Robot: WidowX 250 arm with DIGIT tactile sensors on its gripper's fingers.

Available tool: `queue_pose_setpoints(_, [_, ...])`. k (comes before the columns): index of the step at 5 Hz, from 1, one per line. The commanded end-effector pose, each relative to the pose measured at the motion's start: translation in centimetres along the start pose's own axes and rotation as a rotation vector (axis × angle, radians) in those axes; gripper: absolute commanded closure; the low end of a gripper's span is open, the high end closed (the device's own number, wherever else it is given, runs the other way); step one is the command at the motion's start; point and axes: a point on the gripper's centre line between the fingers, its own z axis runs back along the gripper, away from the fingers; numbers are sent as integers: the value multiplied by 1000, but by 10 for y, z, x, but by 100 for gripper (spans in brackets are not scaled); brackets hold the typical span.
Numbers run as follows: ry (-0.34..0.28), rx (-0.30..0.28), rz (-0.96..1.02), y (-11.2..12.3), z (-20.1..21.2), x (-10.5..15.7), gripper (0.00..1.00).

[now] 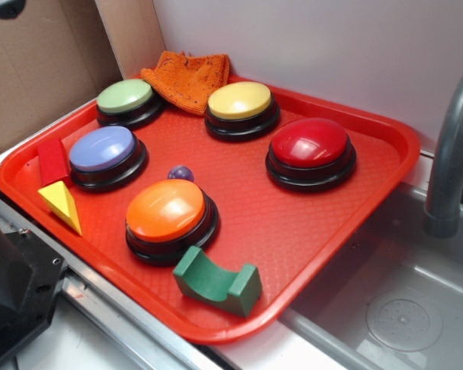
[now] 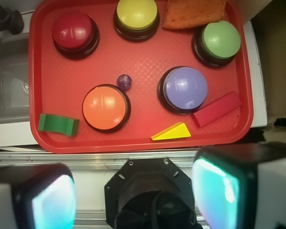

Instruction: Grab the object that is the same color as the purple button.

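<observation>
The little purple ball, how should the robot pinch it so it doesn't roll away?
Come straight down from above and close on the purple ball around its widest middle. It is round and smooth, so a higher pinch would likely squirt it out. The orange button sits close beside it, so the gripper fingers fit best along the free sides.

Plastic, knit cloth and brushed metal.
Glossy smooth domes on the purple button (image 1: 103, 148) and orange button (image 1: 165, 210), each over a shiny black base; tiny ball (image 2: 124, 81) glassy, dark purple; red tray (image 1: 309, 223) plastic with fine pebbled texture; orange cloth (image 1: 187, 79) coarse, knitted; green block (image 1: 217, 280) matt; sink (image 1: 417, 308) dull grey metal.
</observation>
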Motion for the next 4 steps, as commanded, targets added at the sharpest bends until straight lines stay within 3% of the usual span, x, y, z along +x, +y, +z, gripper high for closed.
queue_pose_setpoints(1, [0,0,0,0,0,0,0])
queue_pose_setpoints(3, [9,-44,373,3,-25,22,0])
queue_pose_setpoints(4, [-17,-52,540,6,-46,34,0])
